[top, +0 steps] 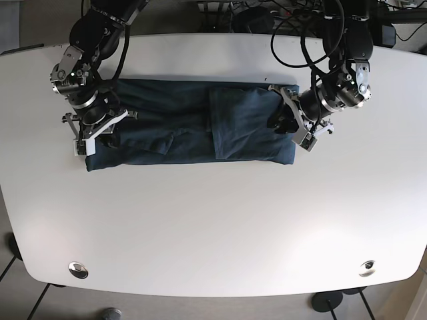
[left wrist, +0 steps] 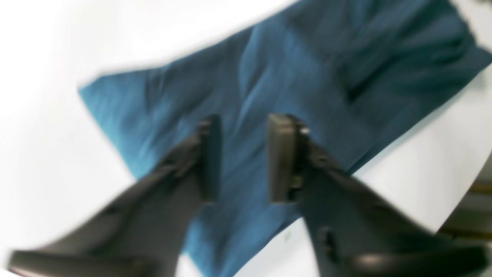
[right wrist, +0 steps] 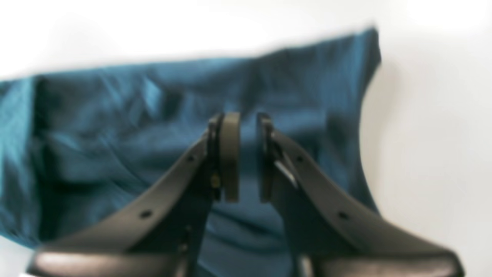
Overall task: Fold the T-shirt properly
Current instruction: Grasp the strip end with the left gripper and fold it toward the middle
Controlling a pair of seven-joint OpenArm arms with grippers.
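Note:
The dark teal T-shirt (top: 193, 130) lies on the white table (top: 213, 227), folded into a long band with a flap laid over its right half. My left gripper (left wrist: 246, 157) is nearly closed and empty, hovering over the shirt's (left wrist: 269, 77) right end; in the base view the left gripper (top: 283, 125) is at the band's right edge. My right gripper (right wrist: 248, 157) hangs over the shirt's (right wrist: 115, 134) left end with its jaws a little apart and nothing between them; in the base view the right gripper (top: 93, 137) is at the band's left edge. Both wrist views are blurred.
The table's curved front edge carries two metal fittings (top: 79, 269) (top: 366, 267). Cables and arm bases (top: 293, 13) crowd the far side. The table's edge (left wrist: 461, 207) shows at the right of the left wrist view.

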